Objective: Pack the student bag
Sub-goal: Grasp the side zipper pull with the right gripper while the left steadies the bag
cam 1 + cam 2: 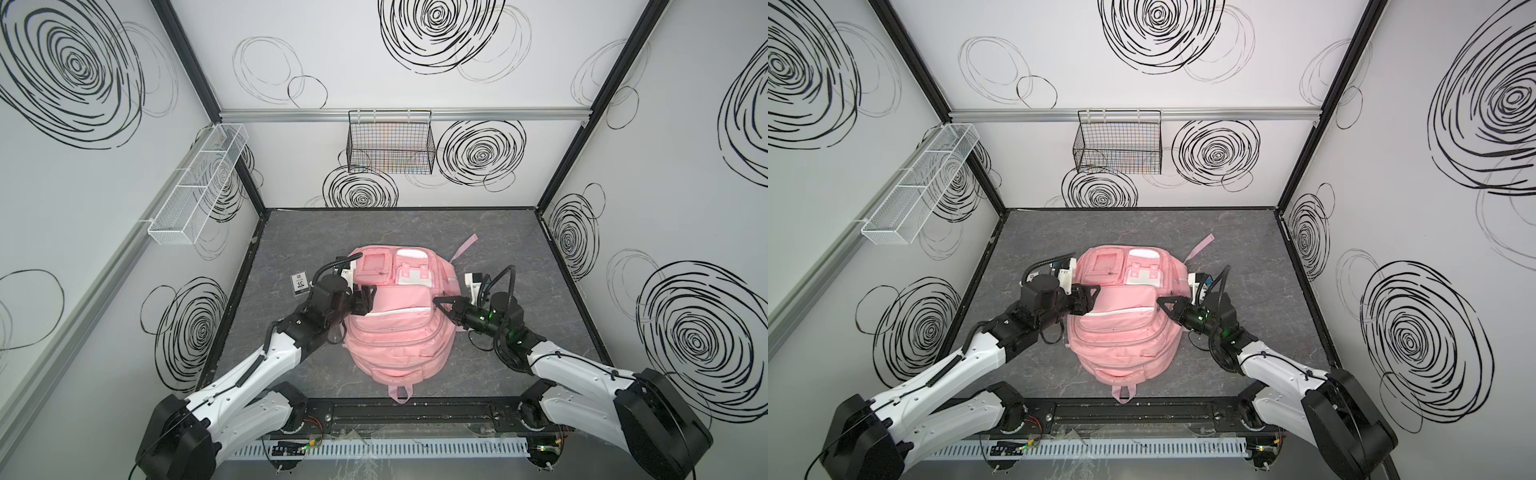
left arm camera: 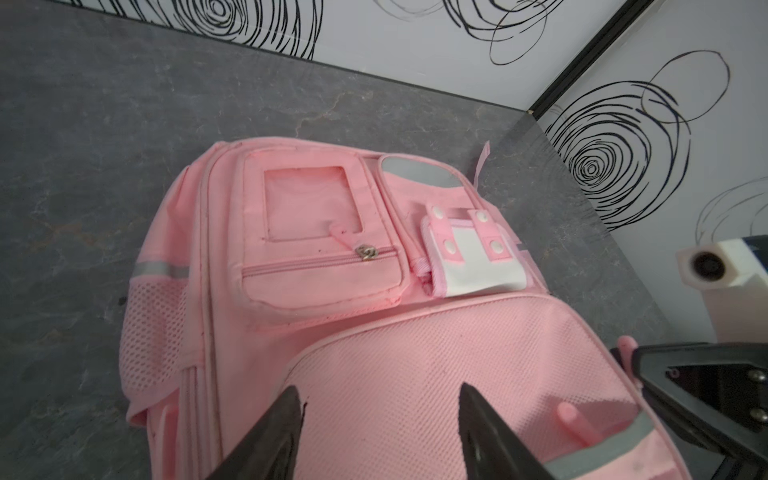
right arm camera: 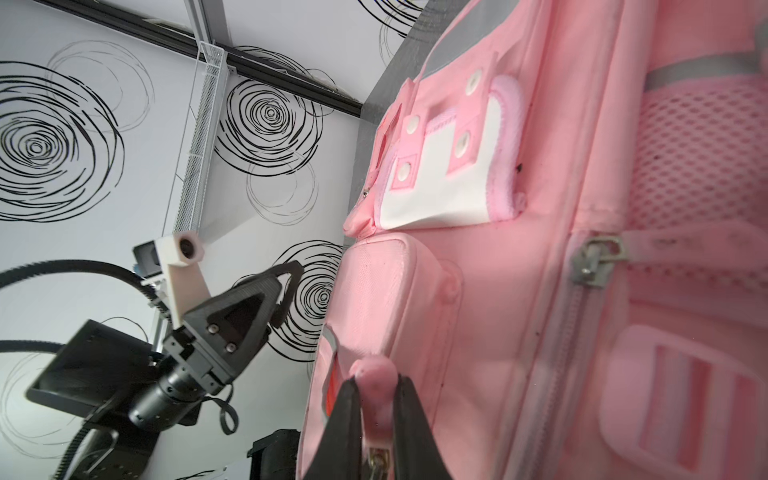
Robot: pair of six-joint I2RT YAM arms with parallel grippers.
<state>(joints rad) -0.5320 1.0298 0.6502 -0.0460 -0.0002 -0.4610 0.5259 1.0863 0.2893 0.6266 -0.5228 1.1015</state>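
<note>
The student bag (image 1: 399,332) (image 1: 1125,336) is a pink backpack lying flat on the grey table, front pockets up. My left gripper (image 1: 365,298) (image 1: 1088,296) hangs open over the left edge of the bag's wide front pocket (image 2: 436,365); in the left wrist view the left gripper (image 2: 380,390) has only pocket fabric between its fingers. My right gripper (image 1: 437,301) (image 1: 1160,300) (image 3: 376,380) is at the pocket's right end, shut on a pink zipper pull tab (image 3: 374,395). The pull's metal slider (image 3: 378,459) shows just behind the tab.
A small black-and-white card (image 1: 300,284) lies on the table left of the bag. A black wire basket (image 1: 390,145) (image 1: 1119,145) hangs on the back wall. A white mesh tray (image 1: 199,187) (image 1: 921,187) is on the left wall. A pink strap (image 1: 465,247) trails behind the bag.
</note>
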